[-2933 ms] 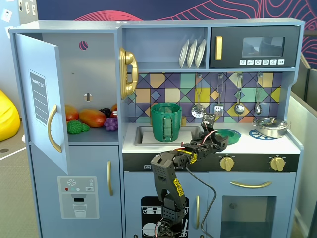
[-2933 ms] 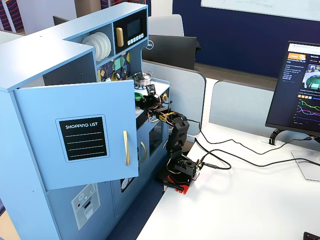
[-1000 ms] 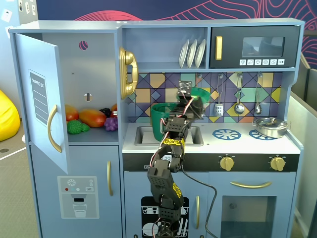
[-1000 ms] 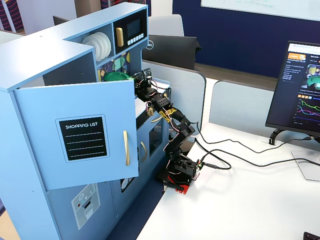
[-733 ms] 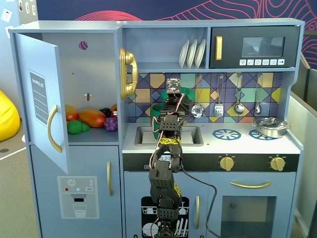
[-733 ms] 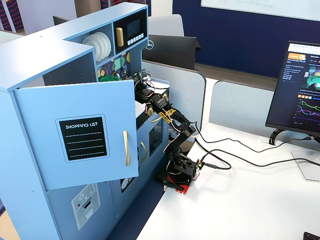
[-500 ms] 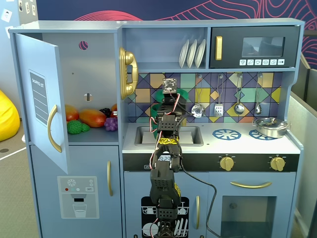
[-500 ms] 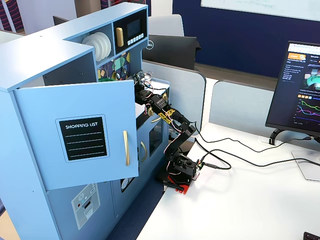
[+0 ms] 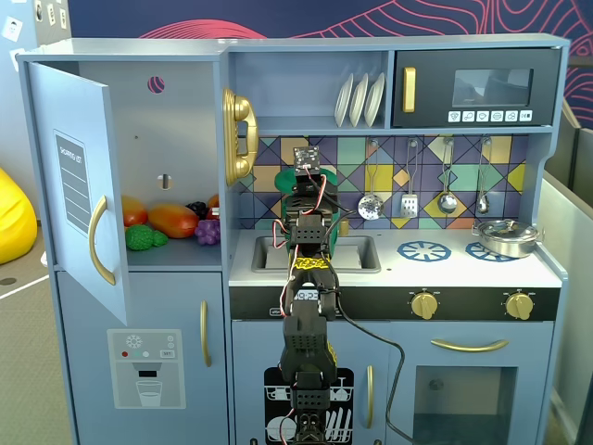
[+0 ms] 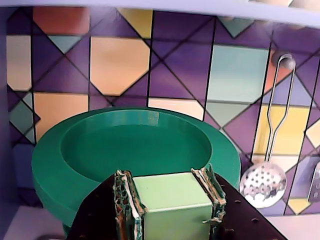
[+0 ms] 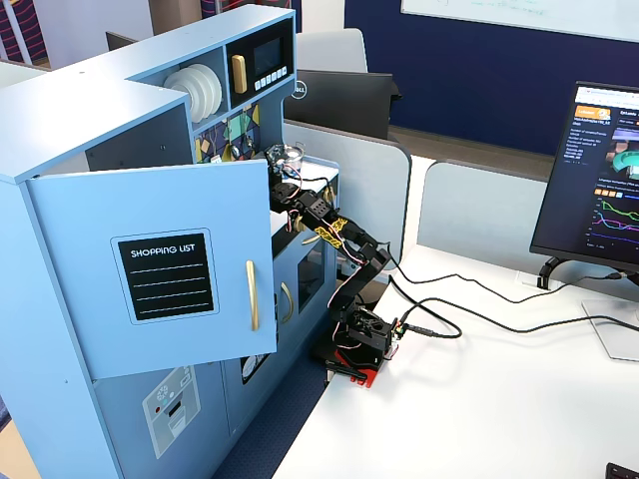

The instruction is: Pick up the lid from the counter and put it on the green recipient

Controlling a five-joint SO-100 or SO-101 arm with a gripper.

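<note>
Gripper (image 10: 170, 210) is clamped on the pale green tab of the flat round green plastic lid (image 10: 135, 150), held level in front of it near the backsplash; the pot is on the right burner.

"SHOPPING LIST" — cupboard door (image 11: 165, 264); "DELL" — monitor (image 11: 344, 100)

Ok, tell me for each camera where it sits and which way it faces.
Fixed view, front: faces the toy kitchen head-on; the arm is seen from behind, reaching over the sink.
Wrist view: rides behind the gripper, facing the tiled backsplash; both fingers clamp a light-green block on the lid.
Fixed view, side: stands off to the kitchen's side, looking along its front across a white desk; the whole arm shows.
Shared: both fixed views show the arm and open fridge door.
</note>
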